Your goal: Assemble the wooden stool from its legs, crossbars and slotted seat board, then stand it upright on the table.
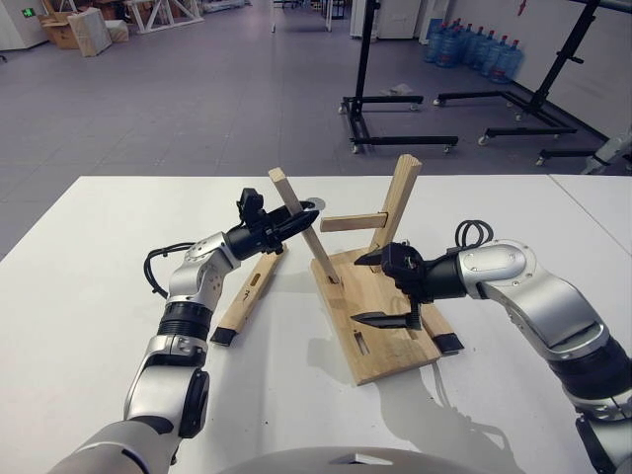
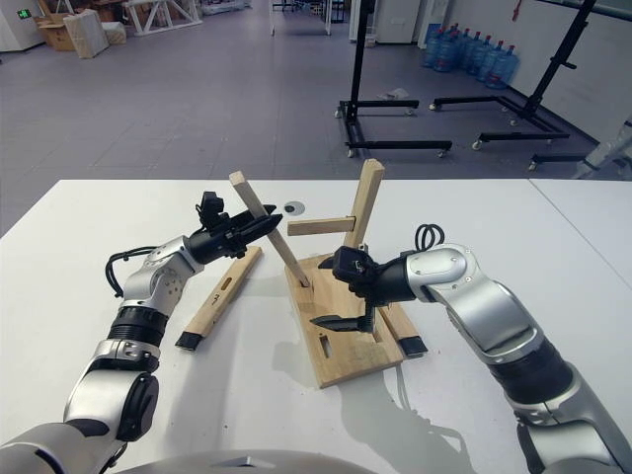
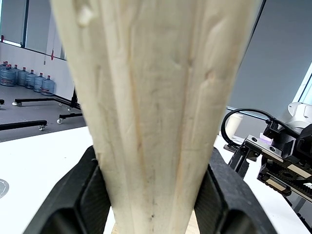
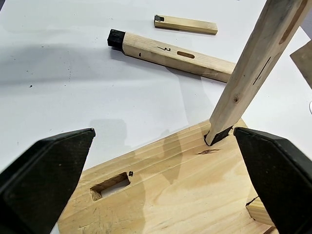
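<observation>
I am part-way through fitting the legs. My left gripper (image 1: pixel 301 219) is clamped on the held leg (image 1: pixel 316 247), which leans with its dark foot down at the seat board's (image 1: pixel 385 357) far-left corner. I cannot tell whether that foot sits in a slot or only rests on the wood. My right gripper (image 1: pixel 355 289) hovers just above the board's middle with its fingers spread wide and nothing between them. At the board's far edge a 2nd leg (image 1: pixel 400 193) stands tilted, and a crossbar (image 1: pixel 351 223) pokes from it toward the held leg. A loose leg (image 1: pixel 252 291) lies flat on the table just left of the board, with a short bar (image 4: pixel 185 24) farther out on that side. Another leg (image 1: pixel 444 336) lies along the board's right edge, under my right arm. An open slot (image 4: pixel 109 185) shows in the board's face. As I judge it, the next move is to right the held leg so its foot goes square into its slot and its side mortise meets the crossbar end, with my free right gripper steadying the board or the 2nd leg.
</observation>
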